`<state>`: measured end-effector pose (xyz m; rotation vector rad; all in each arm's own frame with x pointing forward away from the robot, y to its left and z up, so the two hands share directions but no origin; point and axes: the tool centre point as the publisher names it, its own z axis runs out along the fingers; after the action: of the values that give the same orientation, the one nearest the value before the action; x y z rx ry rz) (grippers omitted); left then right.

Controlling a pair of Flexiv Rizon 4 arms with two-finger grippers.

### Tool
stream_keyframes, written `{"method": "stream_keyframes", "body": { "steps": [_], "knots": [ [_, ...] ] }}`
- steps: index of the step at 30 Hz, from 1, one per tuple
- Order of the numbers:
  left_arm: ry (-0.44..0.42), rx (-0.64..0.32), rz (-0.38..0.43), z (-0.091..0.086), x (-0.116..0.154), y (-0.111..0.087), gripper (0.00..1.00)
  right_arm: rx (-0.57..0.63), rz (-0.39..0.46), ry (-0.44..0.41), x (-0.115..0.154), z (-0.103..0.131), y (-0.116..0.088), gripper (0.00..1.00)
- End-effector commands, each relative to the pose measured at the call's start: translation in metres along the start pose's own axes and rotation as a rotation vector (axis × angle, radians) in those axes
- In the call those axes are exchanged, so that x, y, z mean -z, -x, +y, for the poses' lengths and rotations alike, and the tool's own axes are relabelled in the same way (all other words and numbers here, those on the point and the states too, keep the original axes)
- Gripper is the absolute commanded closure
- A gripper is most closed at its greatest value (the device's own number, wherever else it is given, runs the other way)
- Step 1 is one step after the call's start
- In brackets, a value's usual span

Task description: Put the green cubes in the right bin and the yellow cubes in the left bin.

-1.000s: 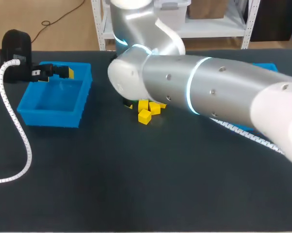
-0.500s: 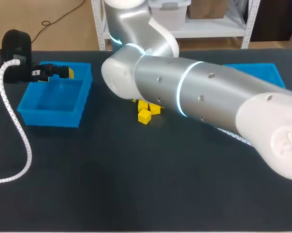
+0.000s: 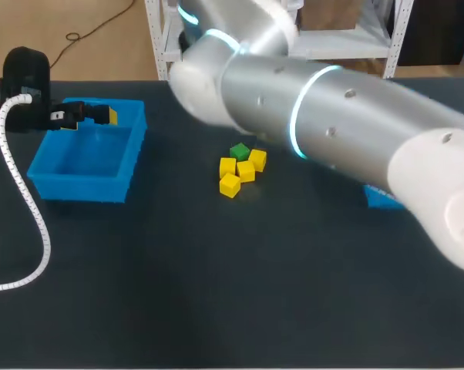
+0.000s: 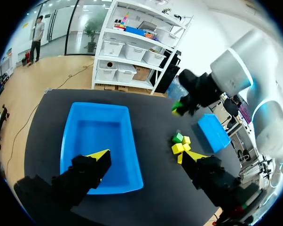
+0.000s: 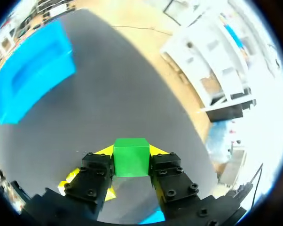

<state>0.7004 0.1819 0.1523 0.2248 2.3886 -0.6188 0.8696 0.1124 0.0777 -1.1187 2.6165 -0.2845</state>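
Left of the yellow cubes (image 3: 238,173), my left hand (image 4: 144,157) hangs wide open and empty over the left bin (image 3: 58,185). My right hand (image 5: 130,159) has lifted above them, clamped on a green cube (image 5: 130,155), bound, I judge, for the right bin (image 3: 380,199).

The right arm (image 3: 340,116) hangs across behind the cubes (image 3: 240,171); open tabletop (image 3: 216,293) separates them from the left bin (image 3: 78,187).

Glossy plastic bin (image 3: 82,187), matt table (image 3: 216,293)

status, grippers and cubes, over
Right gripper shut on green cube. Left gripper open over left bin. Four yellow cubes, second green cube piled mid-table. Right bin mostly hidden by right arm in head view.
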Motion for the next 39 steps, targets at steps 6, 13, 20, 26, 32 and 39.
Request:
{"method": "stream_keyframes", "body": {
  "steps": [6, 13, 20, 26, 32, 39],
  "knots": [
    [-0.002, 0.0, -0.002, 0.001, 0.0, 0.0, 0.0, -0.209, -0.076, -0.056, 0.017, -0.07, -0.076, 1.0],
    [-0.002, 0.0, -0.002, 0.001, 0.0, 0.0, 0.0, -0.385, -0.021, -0.092, 0.012, -0.117, -0.134, 1.0],
    [-0.002, 0.0, -0.002, 0.001, 0.0, 0.0, 0.0, -0.492, 0.02, -0.127, 0.014, -0.141, -0.181, 1.0],
    [-0.002, 0.0, -0.002, 0.001, 0.0, 0.0, 0.0, -0.556, 0.056, -0.13, 0.008, -0.152, -0.211, 1.0],
    [-0.002, 0.0, -0.002, 0.001, 0.0, 0.0, 0.0, -0.631, 0.117, -0.107, -0.012, -0.158, -0.243, 1.0],
    [-0.002, 0.0, -0.002, 0.001, 0.0, 0.0, 0.0, -0.699, 0.16, -0.087, -0.028, -0.164, -0.272, 1.0]
  ]
}}
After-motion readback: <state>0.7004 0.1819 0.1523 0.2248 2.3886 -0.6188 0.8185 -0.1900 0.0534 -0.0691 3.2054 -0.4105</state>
